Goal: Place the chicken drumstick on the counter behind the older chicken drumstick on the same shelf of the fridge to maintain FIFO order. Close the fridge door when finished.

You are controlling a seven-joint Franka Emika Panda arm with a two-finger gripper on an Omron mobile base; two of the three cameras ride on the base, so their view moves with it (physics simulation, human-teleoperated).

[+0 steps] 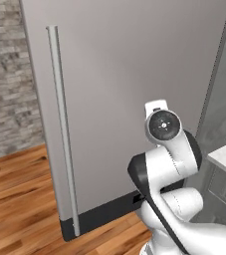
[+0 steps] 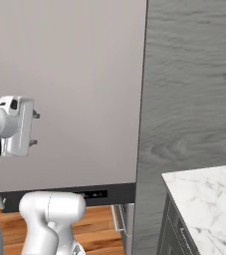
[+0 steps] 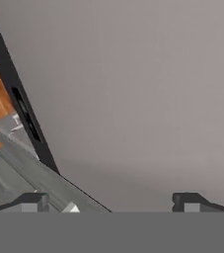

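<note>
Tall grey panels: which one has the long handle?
The smooth pale-grey door: a long vertical bar handle runs down its left side. The darker wood-grain panel right of it shows none.

Kitchen: fridge door (image 1: 129, 89), marble counter (image 2: 209, 199)

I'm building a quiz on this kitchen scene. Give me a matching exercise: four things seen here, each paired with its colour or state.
Things:
1. fridge door
2. counter
3. hand
4. floor

Descriptions:
A. white marble, grey veins
B. brown wood planks
C. open, plain grey, long vertical handle
D. open, holding nothing

Pairs: 1-C, 2-A, 3-D, 4-B
</note>
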